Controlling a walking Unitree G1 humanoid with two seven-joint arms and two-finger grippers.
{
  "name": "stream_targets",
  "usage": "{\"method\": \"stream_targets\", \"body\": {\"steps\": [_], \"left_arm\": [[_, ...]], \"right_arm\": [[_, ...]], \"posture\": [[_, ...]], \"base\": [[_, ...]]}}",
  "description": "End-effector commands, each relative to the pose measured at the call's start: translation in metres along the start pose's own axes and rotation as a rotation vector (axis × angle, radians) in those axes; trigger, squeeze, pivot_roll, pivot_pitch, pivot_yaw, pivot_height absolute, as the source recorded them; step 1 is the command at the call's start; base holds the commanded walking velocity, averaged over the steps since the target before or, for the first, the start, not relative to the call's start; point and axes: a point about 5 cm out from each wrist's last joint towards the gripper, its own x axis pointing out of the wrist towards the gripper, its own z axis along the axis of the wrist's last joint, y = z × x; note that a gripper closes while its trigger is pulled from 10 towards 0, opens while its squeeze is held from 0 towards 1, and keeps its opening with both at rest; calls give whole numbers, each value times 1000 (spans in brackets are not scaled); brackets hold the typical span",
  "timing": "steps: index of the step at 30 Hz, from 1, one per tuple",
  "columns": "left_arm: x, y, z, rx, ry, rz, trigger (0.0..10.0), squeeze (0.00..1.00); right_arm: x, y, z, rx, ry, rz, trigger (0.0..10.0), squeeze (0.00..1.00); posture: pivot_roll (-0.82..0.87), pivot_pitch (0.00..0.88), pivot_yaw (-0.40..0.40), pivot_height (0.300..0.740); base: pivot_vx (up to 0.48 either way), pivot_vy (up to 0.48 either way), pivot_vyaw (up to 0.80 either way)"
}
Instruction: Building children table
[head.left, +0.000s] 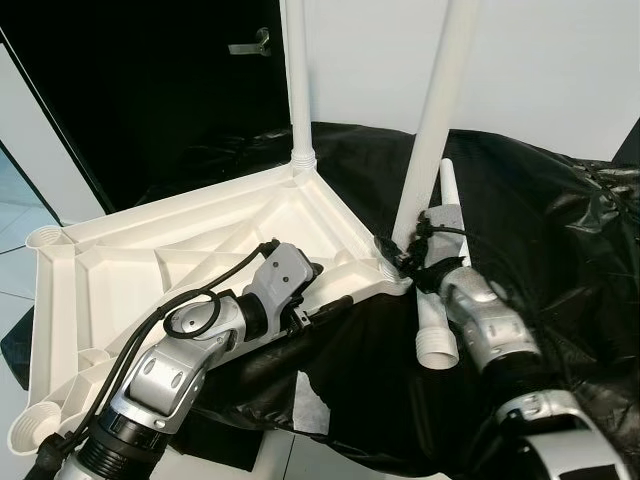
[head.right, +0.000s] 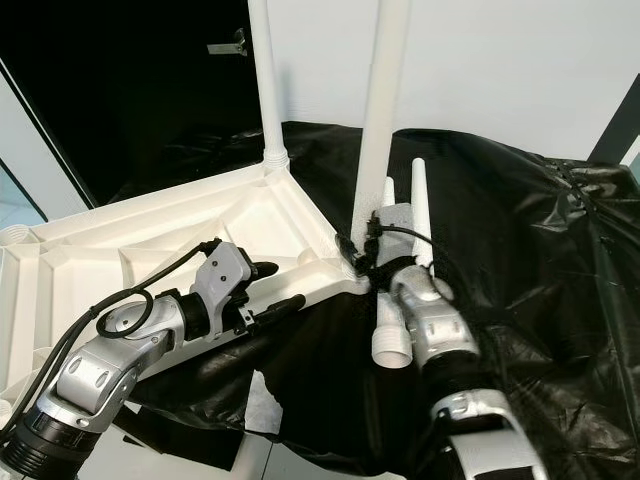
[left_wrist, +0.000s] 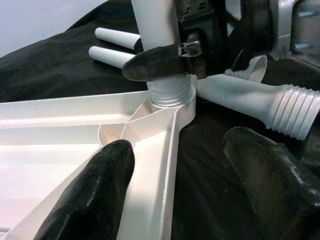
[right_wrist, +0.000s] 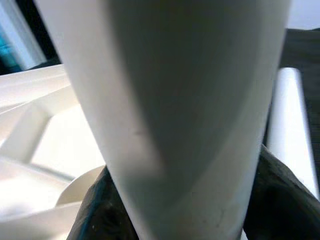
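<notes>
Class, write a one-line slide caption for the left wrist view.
Right gripper clamps an upright white table leg at the upturned tabletop corner socket; open left gripper straddles the edge.

Both upright legs (head.left: 436, 110) run off the top edge of the head views, so their ends can't be seen. The upturned tabletop (head.left: 150, 270) is cut by the left edge, and the left arm covers part of its near rim. In the right wrist view the leg (right_wrist: 175, 110) sits so close it's a blur; the fingers (right_wrist: 277, 200) are dark smears either side. The right gripper (head.left: 405, 252) partly covers that leg's base in the head views. The loose legs (head.right: 395, 300) lie partly under the right arm.
</notes>
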Motion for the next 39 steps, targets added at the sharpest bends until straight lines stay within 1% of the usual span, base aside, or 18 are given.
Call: {"method": "stream_targets", "body": {"steps": [1,2,5,6,9,14,15,23,26,27,29,31,32,33,34,35,36,39], "left_arm": [[-1,2,-5,-6,23,-2,10000,0],[-2,1,-5,-8,24,0,10000,0],[-2,1,-5,-10,25,2,10000,0],[-3,1,-6,-12,27,6,10000,0],[-3,2,-6,-16,29,16,10000,0],[-4,2,-7,-14,33,19,10000,0],[-4,4,-7,-11,34,22,10000,0],[-7,9,-7,-1,39,51,10000,0],[-10,19,-7,6,45,98,10000,0],[-13,23,-7,13,51,114,10000,0],[-20,32,-9,29,71,140,10000,0],[-20,32,-9,29,71,140,10000,0],[-23,37,-10,37,83,152,10000,0],[-30,44,-14,58,114,171,10000,0],[-30,44,-14,58,114,171,10000,0],[-37,51,-18,74,151,192,10000,0],[-37,51,-18,74,151,192,10000,0],[-48,59,-26,88,208,216,10000,0]], "right_arm": [[-3,-1,-9,-9,44,-98,10000,0],[-4,3,-8,1,35,-157,10000,0],[-5,7,-7,12,28,-203,10000,0],[-6,11,-7,29,18,-258,10000,0],[-6,19,-6,56,5,-268,10000,0],[-7,17,-3,58,-22,-251,10000,0],[-8,15,-1,72,-39,-245,10000,1000],[-15,19,4,79,-67,-225,10000,1000],[-24,25,3,85,-63,-192,10000,1000],[-27,27,2,80,-56,-173,10000,0],[-34,30,-1,69,-42,-140,10000,0],[-34,30,-1,69,-42,-140,10000,0],[-37,31,-1,64,-39,-132,10000,0],[-41,30,-3,55,-30,-124,10000,0],[-41,30,-3,55,-30,-124,10000,0],[-45,29,-5,52,-18,-119,10000,0],[-45,29,-5,52,-18,-119,10000,0],[-50,26,-7,47,-6,-120,10000,0]], "posture": [[33,0,6,740],[35,0,4,740],[36,0,4,740],[36,0,3,740],[37,0,7,740],[40,0,3,740],[40,0,2,740],[44,0,-3,740],[48,0,-8,740],[49,0,-10,740],[51,0,-11,740],[51,0,-11,740],[52,0,-10,740],[54,0,-7,740],[54,0,-7,740],[54,0,-7,740],[54,0,-7,740],[53,0,1,740]], "base": [[0,0,0],[0,0,0],[0,0,0],[0,0,0],[0,0,0],[0,0,0],[0,0,0],[0,0,0],[0,0,0],[0,0,0],[0,0,0],[0,0,0],[0,0,0],[0,0,0],[0,0,0],[0,0,0],[0,0,0],[0,0,0]]}}
